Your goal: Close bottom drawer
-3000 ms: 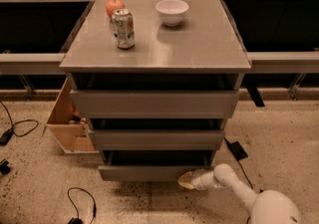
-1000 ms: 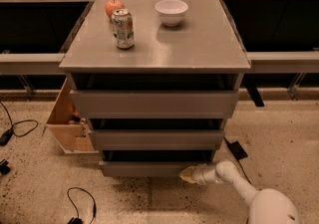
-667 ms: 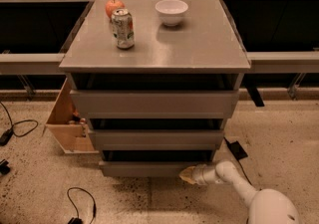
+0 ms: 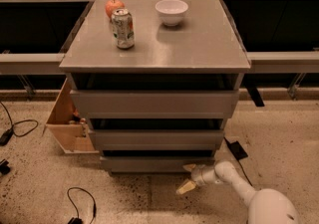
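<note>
**Desk:** Where is your gripper?

**Operator:** Low at the grey cabinet's point(image 4: 154, 103) front right corner. My gripper point(image 4: 182, 178) has its tan, wedge-shaped fingers point(image 4: 186, 186) spread apart, the upper one just beside the bottom drawer's point(image 4: 149, 164) flat, handle-less front.

**Desk:** And the drawer?

**Operator:** Lowest in the cabinet, set slightly proud. On the cabinet's smooth tabletop point(image 4: 199, 44) I see a can point(image 4: 122, 29), an apple point(image 4: 114, 6) and a round white bowl point(image 4: 171, 11).

Warmly lit from overhead; soft sheen across the grey counter point(image 4: 199, 44). Deep shadow in the gaps above each drawer front, including over the bottom drawer point(image 4: 149, 163). Dimmer around the pale gripper point(image 4: 187, 177), low at that drawer's right end.
</note>
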